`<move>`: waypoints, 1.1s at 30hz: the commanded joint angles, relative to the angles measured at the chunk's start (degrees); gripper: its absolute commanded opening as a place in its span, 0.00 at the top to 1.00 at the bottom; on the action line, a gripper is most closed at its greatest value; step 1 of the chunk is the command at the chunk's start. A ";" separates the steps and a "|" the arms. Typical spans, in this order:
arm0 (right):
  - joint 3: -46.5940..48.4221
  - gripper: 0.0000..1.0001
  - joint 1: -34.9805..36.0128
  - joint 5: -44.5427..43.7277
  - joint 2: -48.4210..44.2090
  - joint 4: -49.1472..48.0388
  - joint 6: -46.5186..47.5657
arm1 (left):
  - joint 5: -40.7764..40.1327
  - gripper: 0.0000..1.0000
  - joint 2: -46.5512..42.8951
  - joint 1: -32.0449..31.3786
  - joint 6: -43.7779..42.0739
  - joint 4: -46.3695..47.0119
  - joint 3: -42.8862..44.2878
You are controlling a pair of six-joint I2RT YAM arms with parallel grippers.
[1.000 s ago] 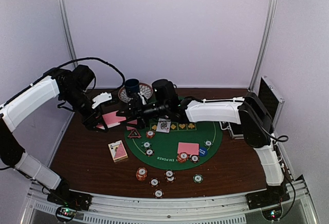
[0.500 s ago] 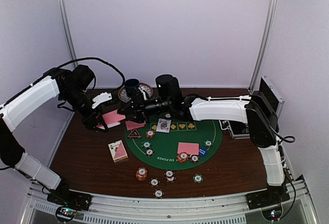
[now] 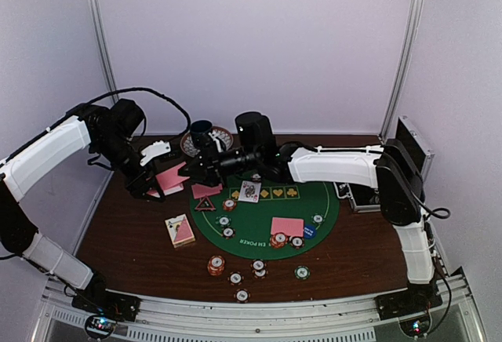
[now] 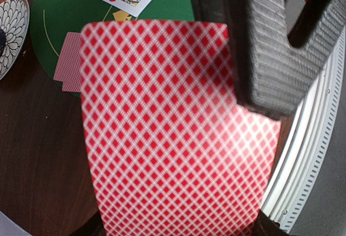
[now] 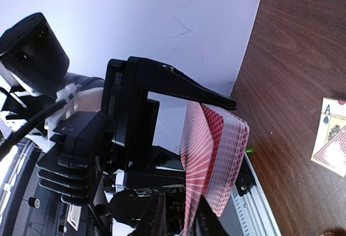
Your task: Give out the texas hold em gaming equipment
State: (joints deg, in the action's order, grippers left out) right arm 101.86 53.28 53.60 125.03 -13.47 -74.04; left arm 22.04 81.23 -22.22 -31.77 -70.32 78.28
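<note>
Tabletop (image 3: pixel 125 232): dark wood grain, smooth, slight sheen. Round green mat (image 3: pixel 251 220): matt, felt-like cloth. Card deck (image 4: pixel 173 133): smooth coated paper, red-white lattice print, faint gloss. Pad (image 4: pixel 281 46) of left jaws: grey, ribbed, matt, rubbery. Arm shells (image 3: pixel 43 158): smooth white plastic. Frame posts (image 3: pixel 404 52): pale metal. Plate (image 4: pixel 11 35): glossy glaze.

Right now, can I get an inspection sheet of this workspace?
Surface: brown table, round green poker mat on it.
Job's things: deck in left gripper; queen face-up and face-down cards on mat; chips on mat and table; triangle by mat's rim.
Clutter: blue mug on patterned plate.
Grippers: left shut on deck; right gripper flanks end card, grip unclear.
Cables: black cable loops over left arm.
Surroundings: white walls, black case.
</note>
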 commanded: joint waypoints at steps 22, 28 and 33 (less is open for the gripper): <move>-5.52 1.00 -7.82 -0.43 -10.18 15.58 14.54 | 0.06 1.00 -1.67 0.33 0.22 1.71 0.74; 0.03 1.00 -11.25 -5.22 -12.78 39.81 34.61 | -0.15 1.00 -1.68 0.33 0.26 1.71 0.56; 15.22 1.00 -8.39 -34.51 -9.37 70.51 64.20 | -0.27 1.00 -1.54 0.33 0.47 1.64 0.36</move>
State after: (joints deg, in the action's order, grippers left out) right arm 107.72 42.13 42.61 114.83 31.59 -35.88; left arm 21.39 81.19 -22.22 -31.77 -69.58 78.28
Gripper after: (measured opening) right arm 0.024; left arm 0.668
